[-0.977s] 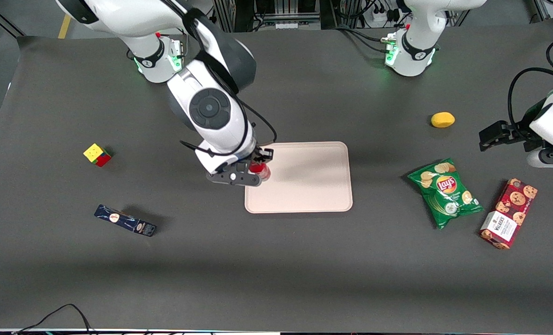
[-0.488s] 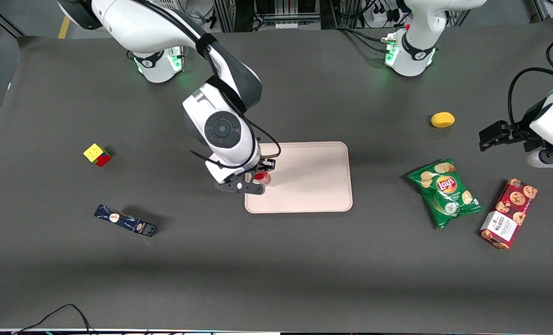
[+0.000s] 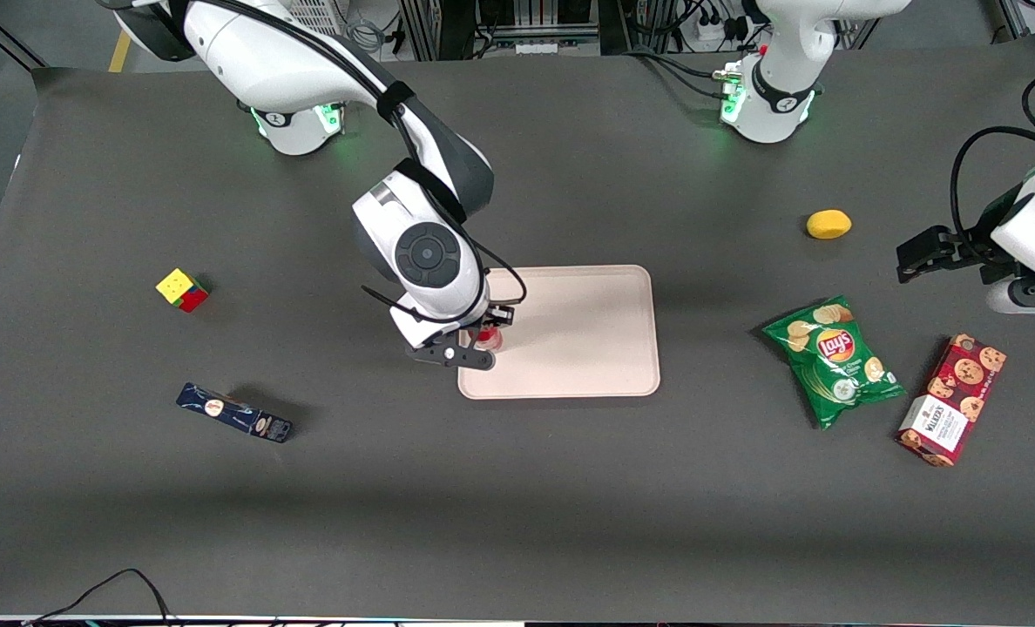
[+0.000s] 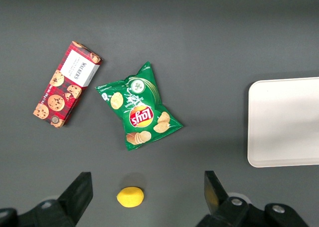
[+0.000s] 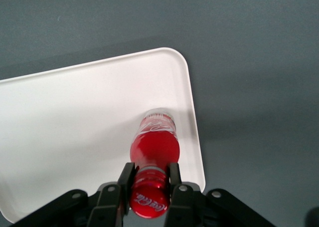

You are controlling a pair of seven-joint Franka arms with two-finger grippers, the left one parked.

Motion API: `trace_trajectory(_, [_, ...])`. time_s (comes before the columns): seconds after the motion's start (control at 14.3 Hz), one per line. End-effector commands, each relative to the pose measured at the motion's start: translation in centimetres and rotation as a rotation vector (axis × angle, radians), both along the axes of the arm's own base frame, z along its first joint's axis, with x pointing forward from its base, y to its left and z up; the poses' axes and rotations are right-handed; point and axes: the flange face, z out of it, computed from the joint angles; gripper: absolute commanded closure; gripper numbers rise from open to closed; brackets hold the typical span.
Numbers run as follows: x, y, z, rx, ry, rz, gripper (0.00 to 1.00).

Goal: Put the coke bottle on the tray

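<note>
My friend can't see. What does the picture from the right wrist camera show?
The gripper has its fingers shut on the cap end of a small red coke bottle, above a pale pink tray near the tray's rim, on a dark grey table.

Coke bottle [image 3: 489,338] partly hidden under pincer [image 3: 485,329]; tray [image 4: 284,122] cut by frame edge.

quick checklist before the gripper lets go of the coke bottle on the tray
1. Gripper clamped on the coke bottle near its cap: ok.
2. Bottle over the tray, inside the rim: ok, though close to the edge toward the working arm's end.
3. Bottle upright: ok.
4. Base touching the tray floor: cannot tell.
5. Tray spot under the bottle bare: ok.
</note>
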Motion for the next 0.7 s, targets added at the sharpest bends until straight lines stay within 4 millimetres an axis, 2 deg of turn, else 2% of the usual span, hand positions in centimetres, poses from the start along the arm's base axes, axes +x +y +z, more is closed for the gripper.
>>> trace_trajectory(0.0, [-0.1, 0.6, 0.5, -0.003, -0.027, -0.019, 0.83])
trace_trajectory(0.14, [-0.1, 0.7, 0.0, -0.005, -0.03, -0.046, 0.37])
trace_trajectory(0.21, [0.0, 0.7, -0.3, -0.006, -0.036, -0.049, 0.26])
trace_trajectory(0.28, [-0.1, 0.7, -0.8, -0.013, -0.044, -0.054, 0.09])
trace_trajectory(0.35, [-0.2, 0.7, -0.9, -0.013, -0.047, -0.065, 0.0])
trace_trajectory(0.49, [-0.2, 0.8, -0.3, -0.005, -0.05, -0.066, 0.0])
trace_trajectory(0.56, [-0.2, 0.7, 0.6, 0.005, -0.057, -0.065, 0.0])
trace_trajectory(0.63, [0.0, 0.3, 2.3, 0.02, -0.071, -0.061, 0.0])
